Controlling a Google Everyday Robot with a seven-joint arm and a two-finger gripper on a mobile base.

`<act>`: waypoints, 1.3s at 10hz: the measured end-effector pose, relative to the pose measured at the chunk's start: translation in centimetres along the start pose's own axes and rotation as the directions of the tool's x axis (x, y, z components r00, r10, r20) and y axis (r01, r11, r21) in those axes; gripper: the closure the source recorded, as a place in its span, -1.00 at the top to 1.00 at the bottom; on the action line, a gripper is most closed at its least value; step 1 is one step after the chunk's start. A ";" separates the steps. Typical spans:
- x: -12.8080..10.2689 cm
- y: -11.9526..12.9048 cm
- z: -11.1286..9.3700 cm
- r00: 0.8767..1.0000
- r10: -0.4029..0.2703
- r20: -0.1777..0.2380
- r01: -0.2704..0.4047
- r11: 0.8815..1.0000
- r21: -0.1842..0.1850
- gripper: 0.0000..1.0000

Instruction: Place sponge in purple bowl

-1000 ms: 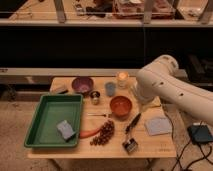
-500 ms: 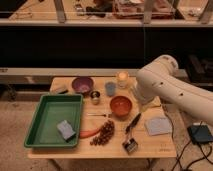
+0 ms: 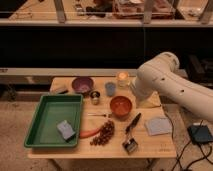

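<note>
While the hand itself isn't in view, the white arm reaches in from the right and bends over the far-right part of the worktop. Hand state: cannot tell, nothing of it shows.

Wooden worktop carries everything else. Green tray takes up the left near side. Purple bowl sits upright at the far edge, just beyond the tray's far-right corner and well apart from the arm. Orange bowl is mid-worktop, right of the tray, and looks empty. Flat grey cloth lies near the right edge. A brown clustered pile sits near-centre, with an orange-red tapered item just left of it, beside the tray's rim. A dark brush lies diagonally between the orange bowl and the cloth.

Sponge is inside the tray, in its near-right corner, nothing touching it and well apart from the purple bowl. Blue cup and a small metal cup stand between the two bowls.
</note>
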 end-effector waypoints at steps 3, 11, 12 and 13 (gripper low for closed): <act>-4.5 -6.6 -0.4 0.972 -0.221 0.080 0.213 0.972 0.102 0.30; -15.9 -15.1 0.7 0.822 -0.565 -0.069 0.566 0.801 0.194 0.30; -15.7 -15.0 0.7 0.823 -0.563 -0.069 0.565 0.802 0.193 0.30; -15.7 -15.1 0.6 0.822 -0.565 -0.071 0.567 0.801 0.194 0.30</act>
